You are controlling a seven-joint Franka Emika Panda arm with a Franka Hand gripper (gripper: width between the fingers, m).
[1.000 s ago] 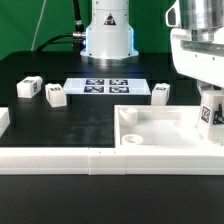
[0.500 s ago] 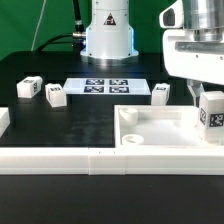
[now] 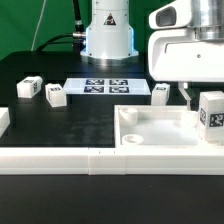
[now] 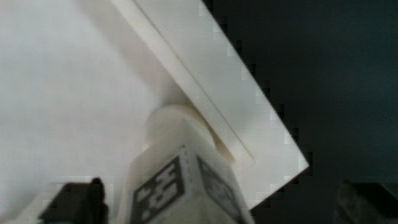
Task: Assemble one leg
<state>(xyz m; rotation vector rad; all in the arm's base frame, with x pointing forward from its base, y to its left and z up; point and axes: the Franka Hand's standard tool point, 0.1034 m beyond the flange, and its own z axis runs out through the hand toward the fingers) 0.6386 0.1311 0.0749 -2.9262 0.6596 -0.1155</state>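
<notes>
At the left of the exterior view one leg (image 3: 28, 88) sat on the black table (image 3: 40, 125), with a second leg (image 3: 55, 96) just beside it. A long white rail (image 3: 60, 160) ran across the lower part of the frame. At upper centre stood the robot base (image 3: 108, 35), and in front of it lay the marker board (image 3: 105, 87). A third leg (image 3: 161, 92) rested right of the board, just behind the far rim of the white tray (image 3: 160, 108), which filled the lower right.

At the far right edge a fourth leg (image 3: 211, 112) stood upright inside the tray, its tag facing the camera. I could not tell whether its foot sat in a corner hole. The claw (image 3: 203, 98) hung around it from the upper right.

In the wrist view that leg (image 4: 178, 180) stood against the tray wall (image 4: 222, 90). The claw (image 4: 222, 203) was spread wide, and neither dark finger (image 4: 80, 200) touched the leg.
</notes>
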